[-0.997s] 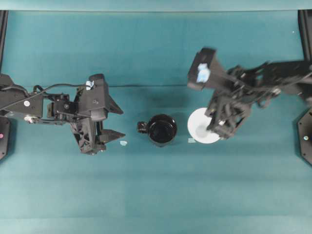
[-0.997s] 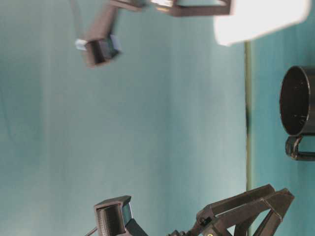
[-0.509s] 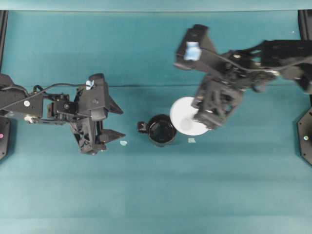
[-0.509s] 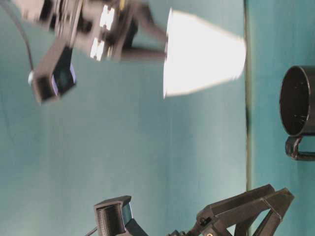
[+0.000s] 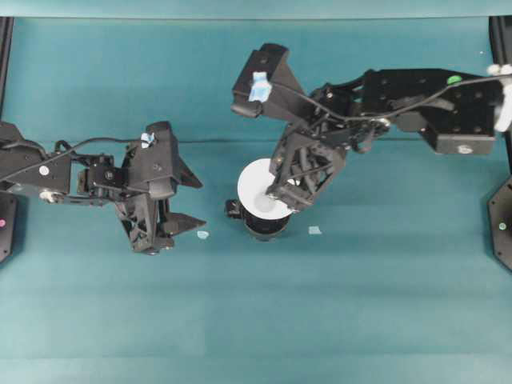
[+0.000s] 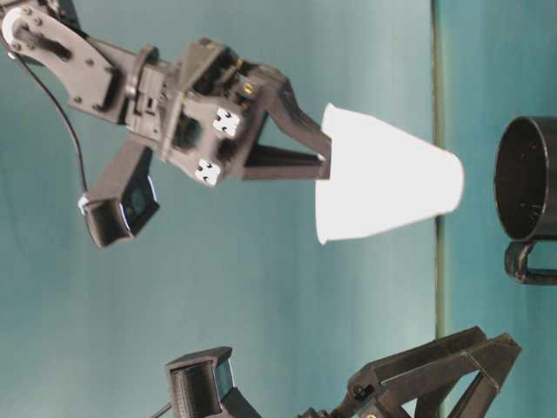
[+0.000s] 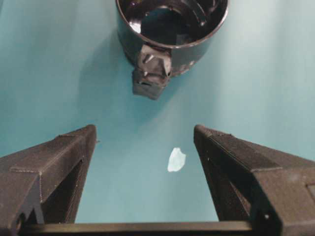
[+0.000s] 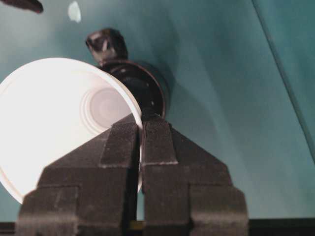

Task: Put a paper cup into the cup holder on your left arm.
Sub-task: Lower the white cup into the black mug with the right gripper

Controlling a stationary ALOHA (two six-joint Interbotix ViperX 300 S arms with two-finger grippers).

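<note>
Cup (image 5: 261, 192), pinched at its rim by the right end effector (image 5: 278, 194), has travelled leftward to frame centre and now hangs above the holder (image 5: 264, 226), almost aligned for lowering. Left end effector (image 5: 190, 200) waits spread wide at centre left.

The scene is evenly and brightly lit from above, and only soft, faint shadows are cast on the teal table (image 5: 336, 320) in the overhead view. The cup (image 6: 387, 185) is overexposed in the table-level view, where its white wall is washed out to a flat shape without detail. In the right wrist view its inside glows, and a broad soft shadow is thrown beside the holder (image 8: 142, 91). Glare spots are seen on the glossy holder rim in the left wrist view. The near fingers (image 7: 49, 172) there are slightly soft, and the table-level picture is shown turned sideways.
</note>
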